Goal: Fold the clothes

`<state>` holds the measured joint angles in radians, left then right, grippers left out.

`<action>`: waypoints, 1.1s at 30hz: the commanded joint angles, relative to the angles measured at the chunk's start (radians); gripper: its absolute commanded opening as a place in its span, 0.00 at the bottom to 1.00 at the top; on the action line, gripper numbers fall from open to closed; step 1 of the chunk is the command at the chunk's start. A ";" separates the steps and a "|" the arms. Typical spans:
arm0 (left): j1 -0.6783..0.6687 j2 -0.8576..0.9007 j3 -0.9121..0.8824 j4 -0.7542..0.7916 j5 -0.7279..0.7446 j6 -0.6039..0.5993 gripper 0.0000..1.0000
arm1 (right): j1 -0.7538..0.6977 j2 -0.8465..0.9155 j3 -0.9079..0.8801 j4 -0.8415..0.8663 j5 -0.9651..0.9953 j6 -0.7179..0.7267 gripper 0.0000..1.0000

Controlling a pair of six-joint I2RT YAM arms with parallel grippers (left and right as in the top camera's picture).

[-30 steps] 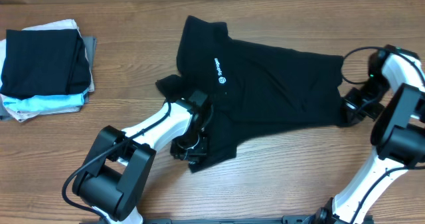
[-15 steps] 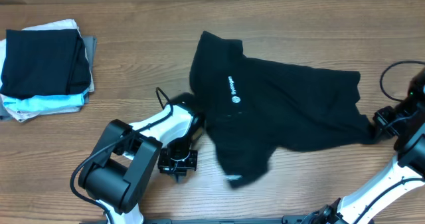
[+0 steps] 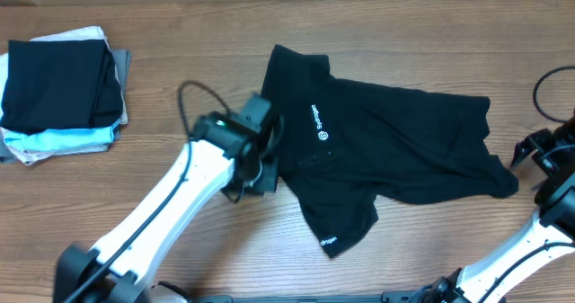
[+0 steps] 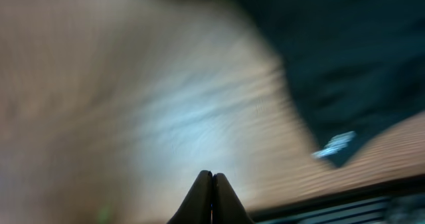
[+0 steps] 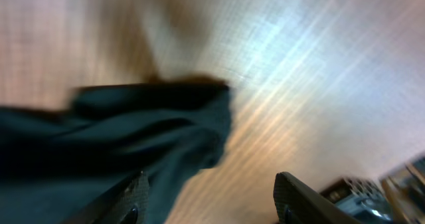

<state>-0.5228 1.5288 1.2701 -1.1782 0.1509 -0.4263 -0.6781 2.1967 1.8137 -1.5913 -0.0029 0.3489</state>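
**Shirt laid out, both grippers off it**

Black T-shirt [image 3: 386, 150] lies rumpled and unfolded on the wooden table [image 3: 431, 249], chest logo facing up. Left gripper [image 4: 212, 184]: jaws pressed together with nothing between them, and the lettered sleeve hem lies ahead and to one side. Right gripper [image 5: 211, 184]: jaws apart and empty, with a shirt corner just ahead of them. Judgement: the cloth is spread lengthwise between the arms so a first fold can start

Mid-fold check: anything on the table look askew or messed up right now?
The black T-shirt lies skewed and wrinkled, not flat: one sleeve with white lettering juts toward the near edge, and the right end is bunched. The folded stack at left looks tidy.
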 commanded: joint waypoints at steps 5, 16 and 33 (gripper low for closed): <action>-0.001 0.043 0.059 0.053 0.179 0.098 0.04 | 0.006 -0.029 0.111 -0.032 -0.253 -0.164 0.62; -0.247 0.382 0.054 0.132 0.286 0.229 0.04 | 0.018 -0.028 0.011 0.004 -0.198 -0.160 0.05; -0.281 0.543 0.056 0.193 0.335 0.212 0.04 | 0.016 -0.028 -0.114 0.172 -0.148 -0.084 0.04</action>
<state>-0.8009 2.0644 1.3262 -0.9928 0.4404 -0.2562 -0.6640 2.1963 1.7050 -1.4220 -0.1577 0.2539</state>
